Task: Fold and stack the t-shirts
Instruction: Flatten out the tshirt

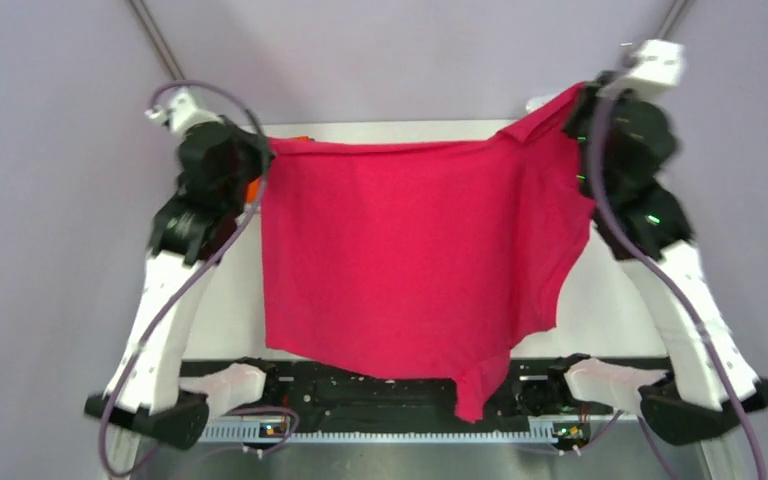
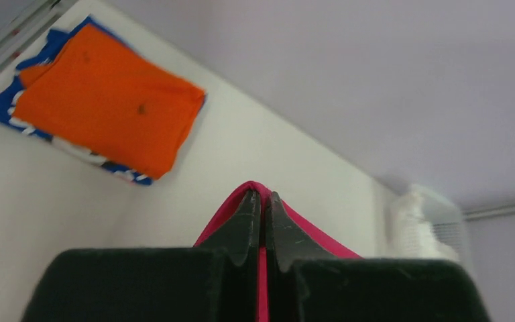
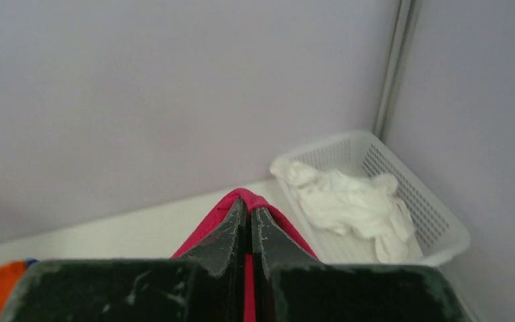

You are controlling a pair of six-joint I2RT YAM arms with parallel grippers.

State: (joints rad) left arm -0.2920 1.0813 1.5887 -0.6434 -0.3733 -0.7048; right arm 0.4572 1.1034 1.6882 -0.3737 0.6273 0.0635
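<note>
Left wrist view shows the orange shirt (image 2: pixel 107 100) folded atop the blue shirt (image 2: pixel 0 111), 2 done; left gripper (image 2: pixel 263 201) and right gripper (image 3: pixel 248 216) pinch the unfolded magenta-red shirt (image 1: pixel 400 250).

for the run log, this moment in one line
left gripper shut on magenta t-shirt; right gripper same; shirt held spread; orange t-shirt atop blue t-shirt

Arms high; left claw (image 2: pixel 263 196), right claw (image 3: pixel 246 206) pinched.
</note>
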